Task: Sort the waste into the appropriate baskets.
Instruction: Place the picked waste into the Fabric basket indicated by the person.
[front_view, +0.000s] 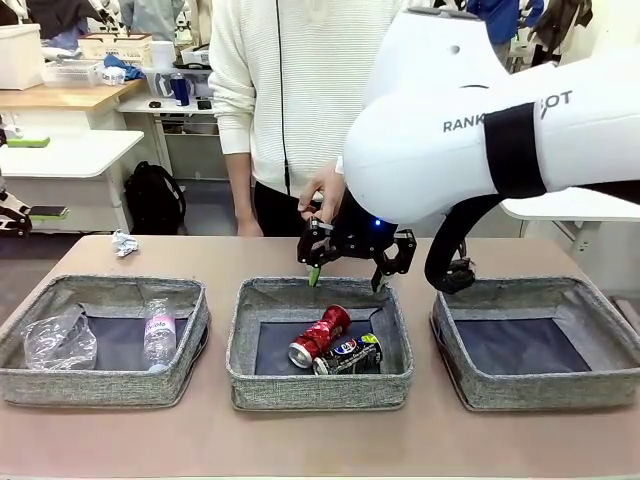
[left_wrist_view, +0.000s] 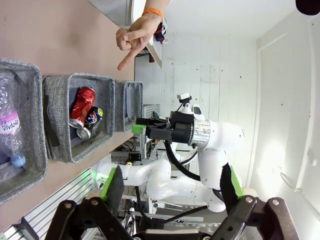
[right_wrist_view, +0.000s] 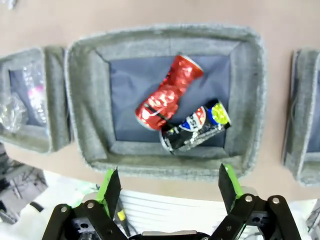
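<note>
My right gripper (front_view: 347, 278) hangs open and empty over the far wall of the middle basket (front_view: 320, 388). In that basket the crushed red can (front_view: 320, 335) lies next to the dark blue Pepsi can (front_view: 351, 355). The right wrist view looks straight down on the red can (right_wrist_view: 167, 92) and the Pepsi can (right_wrist_view: 197, 125) from above the open gripper (right_wrist_view: 169, 187). The left basket (front_view: 100, 385) holds the clear cup (front_view: 58, 338) and the pink-labelled bottle (front_view: 158, 332). The paper ball (front_view: 124, 243) lies on the table behind it. My left gripper (left_wrist_view: 170, 187) is open, empty and well off the table.
The right basket (front_view: 535, 390) has only its dark bottom showing. A person stands at the far side, one hand (front_view: 322, 190) just behind my right gripper. In the left wrist view that hand (left_wrist_view: 135, 37) points down at the table with two fingers.
</note>
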